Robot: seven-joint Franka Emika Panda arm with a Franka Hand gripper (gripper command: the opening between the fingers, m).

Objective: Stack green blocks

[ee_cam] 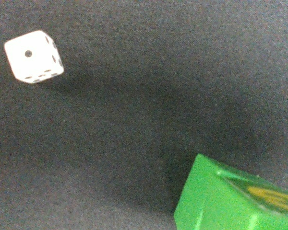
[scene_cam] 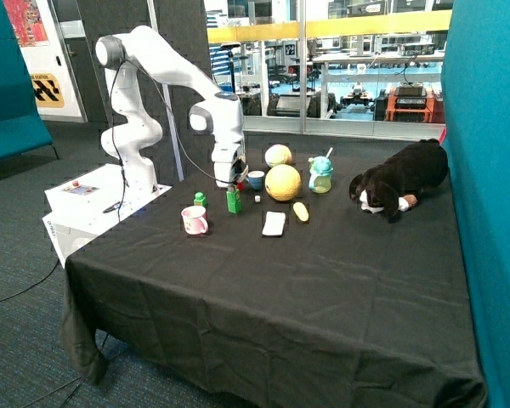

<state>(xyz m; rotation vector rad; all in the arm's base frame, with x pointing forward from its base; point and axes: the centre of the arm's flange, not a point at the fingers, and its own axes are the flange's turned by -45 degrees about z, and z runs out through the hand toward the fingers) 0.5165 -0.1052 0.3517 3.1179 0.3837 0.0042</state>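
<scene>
On the bench (scene_cam: pixel 323 280), the pink cup (scene_cam: pixel 194 220) and blue cup (scene_cam: pixel 256 179) show no contents. The arm reaches down; its claw (scene_cam: pixel 232 181) hangs directly above the green stack (scene_cam: pixel 234 201), grip unclear. Another green block (scene_cam: pixel 200 199) stands behind the pink cup.

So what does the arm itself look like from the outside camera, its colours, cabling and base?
The arm is glossy white with rounded links and grey joint caps. A thin black cable runs beside it to a white base box with a red button. The gripper is white and dark.
</scene>
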